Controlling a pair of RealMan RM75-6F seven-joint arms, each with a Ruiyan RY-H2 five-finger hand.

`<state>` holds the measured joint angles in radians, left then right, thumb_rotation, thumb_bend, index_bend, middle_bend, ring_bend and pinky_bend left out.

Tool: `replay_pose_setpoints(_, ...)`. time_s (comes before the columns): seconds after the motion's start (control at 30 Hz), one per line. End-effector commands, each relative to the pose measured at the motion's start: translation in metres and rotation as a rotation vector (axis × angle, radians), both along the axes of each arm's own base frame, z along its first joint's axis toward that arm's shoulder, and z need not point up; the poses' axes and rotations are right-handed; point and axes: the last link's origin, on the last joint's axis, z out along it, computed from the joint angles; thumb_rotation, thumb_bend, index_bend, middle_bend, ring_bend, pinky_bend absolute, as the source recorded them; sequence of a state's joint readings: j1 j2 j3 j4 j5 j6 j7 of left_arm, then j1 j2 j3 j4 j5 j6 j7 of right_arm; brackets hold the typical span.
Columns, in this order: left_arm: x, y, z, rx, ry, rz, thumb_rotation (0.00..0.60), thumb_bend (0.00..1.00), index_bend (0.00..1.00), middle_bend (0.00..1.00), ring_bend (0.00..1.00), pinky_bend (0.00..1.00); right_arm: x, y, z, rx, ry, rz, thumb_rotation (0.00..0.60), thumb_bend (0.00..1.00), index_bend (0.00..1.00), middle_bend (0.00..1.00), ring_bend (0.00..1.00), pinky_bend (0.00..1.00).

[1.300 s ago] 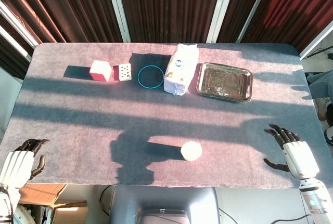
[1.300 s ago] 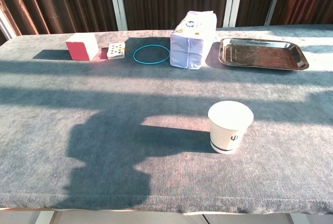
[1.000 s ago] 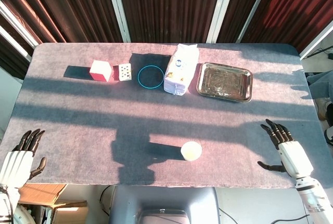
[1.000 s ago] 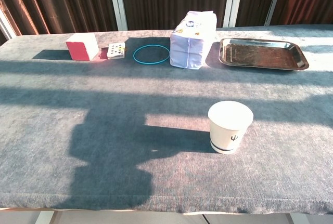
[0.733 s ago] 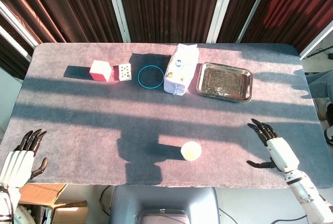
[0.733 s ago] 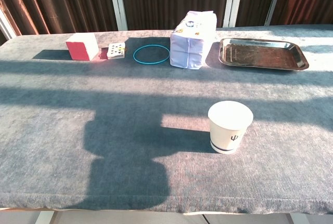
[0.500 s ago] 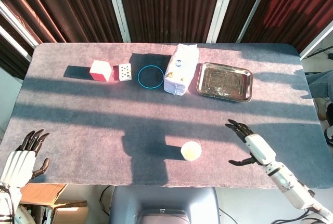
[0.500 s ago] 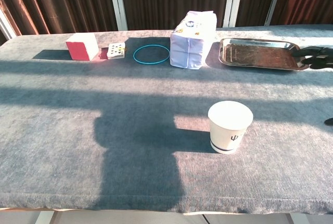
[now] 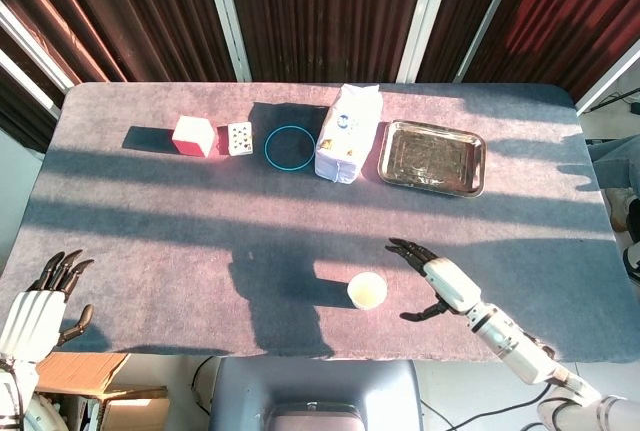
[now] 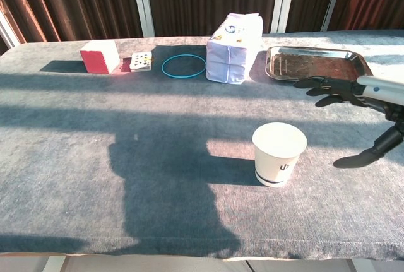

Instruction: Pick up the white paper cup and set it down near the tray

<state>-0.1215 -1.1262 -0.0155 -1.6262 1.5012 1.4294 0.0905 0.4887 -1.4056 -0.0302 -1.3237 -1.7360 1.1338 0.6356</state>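
Observation:
The white paper cup [image 9: 367, 290] [image 10: 278, 153] stands upright near the table's front edge, mouth up, a small dark logo on its side. My right hand [image 9: 432, 277] [image 10: 360, 111] hovers just right of the cup with fingers spread wide and thumb apart, holding nothing and not touching the cup. The metal tray [image 9: 432, 157] [image 10: 315, 65] lies at the back right, beyond the cup. At the table's front left corner my left hand [image 9: 35, 309] hovers with fingers apart and nothing in it; the chest view does not show it.
A white paper bag [image 9: 347, 133] [image 10: 234, 47] stands just left of the tray. Further left along the back lie a teal ring [image 9: 289, 147], a small dotted card box [image 9: 239, 138] and a red cube [image 9: 194, 135]. Long shadows cross the grey table [image 9: 150, 221].
My right hand has swept left from the table's right edge to just beside the cup, fingers still spread. The left hand barely moved. The cup stayed put.

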Motion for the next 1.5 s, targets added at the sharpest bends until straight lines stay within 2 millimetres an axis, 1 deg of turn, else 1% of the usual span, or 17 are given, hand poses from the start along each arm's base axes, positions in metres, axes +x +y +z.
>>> replay_pose_setpoints(0.03,0.0,-0.001,0.001,0.001,-0.004,-0.001,0.6,0.41,0.19,0.08,0.02,0.37,0.004,-0.003,-0.007,0.014,0.002,0.0,0.6,0.15,0.2,0.14,0.08,0.23)
replay_pose_setpoints(0.13,-0.001,-0.001,0.002,0.003,-0.008,0.0,0.6,0.41,0.19,0.08,0.02,0.37,0.007,-0.004,-0.014,0.022,0.002,0.001,0.6,0.15,0.23,0.15,0.1,0.25)
replay_pose_setpoints(0.53,-0.002,-0.003,0.006,0.011,-0.027,0.004,0.6,0.41,0.19,0.09,0.02,0.37,0.02,-0.012,-0.04,0.003,-0.028,0.023,0.6,0.15,0.39,0.27,0.24,0.38)
replay_pose_setpoints(0.73,-0.002,-0.003,0.009,0.017,-0.038,0.008,0.6,0.41,0.19,0.09,0.02,0.37,0.024,-0.016,-0.052,-0.015,-0.04,0.026,0.6,0.16,0.51,0.35,0.35,0.48)
replay_pose_setpoints(0.83,-0.002,-0.004,0.01,0.019,-0.041,0.007,0.6,0.41,0.19,0.09,0.02,0.37,0.026,-0.018,-0.056,-0.036,-0.047,0.036,0.6,0.16,0.6,0.41,0.42,0.55)
replay_pose_setpoints(0.9,-0.002,-0.004,0.01,0.021,-0.044,0.006,0.6,0.41,0.19,0.09,0.02,0.37,0.027,-0.019,-0.057,-0.064,-0.054,0.047,0.6,0.16,0.67,0.47,0.49,0.61)
replay_pose_setpoints(0.97,-0.003,-0.004,0.011,0.02,-0.044,0.006,0.6,0.4,0.19,0.09,0.02,0.37,0.027,-0.019,-0.058,-0.086,-0.06,0.053,0.6,0.16,0.72,0.5,0.53,0.65)
replay_pose_setpoints(1.0,-0.003,-0.004,0.011,0.02,-0.045,0.006,0.6,0.4,0.19,0.09,0.02,0.37,0.027,-0.019,-0.058,-0.098,-0.06,0.058,0.6,0.16,0.73,0.51,0.54,0.65)
replay_pose_setpoints(1.13,-0.003,-0.005,0.01,0.017,-0.045,0.006,0.6,0.4,0.19,0.09,0.02,0.37,0.025,-0.021,-0.051,-0.173,-0.041,0.093,0.6,0.16,0.74,0.52,0.54,0.66)
replay_pose_setpoints(1.23,-0.003,-0.004,0.01,0.013,-0.043,0.009,0.6,0.4,0.19,0.09,0.02,0.37,0.024,-0.024,-0.039,-0.288,0.04,0.162,0.6,0.16,0.73,0.52,0.54,0.66)
replay_pose_setpoints(1.37,-0.003,-0.004,0.008,0.005,-0.04,0.014,0.6,0.41,0.19,0.09,0.03,0.37,0.023,-0.026,-0.021,-0.448,0.268,0.28,0.6,0.16,0.71,0.52,0.54,0.66)
replay_pose_setpoints(1.4,-0.003,-0.004,0.008,0.003,-0.038,0.014,0.6,0.41,0.19,0.09,0.03,0.37,0.023,-0.026,-0.015,-0.49,0.354,0.311,0.6,0.16,0.7,0.52,0.53,0.66)
replay_pose_setpoints(1.5,-0.002,-0.003,0.007,0.001,-0.035,0.017,0.6,0.41,0.19,0.09,0.03,0.37,0.028,-0.025,-0.004,-0.577,0.548,0.365,0.6,0.16,0.68,0.52,0.52,0.65)
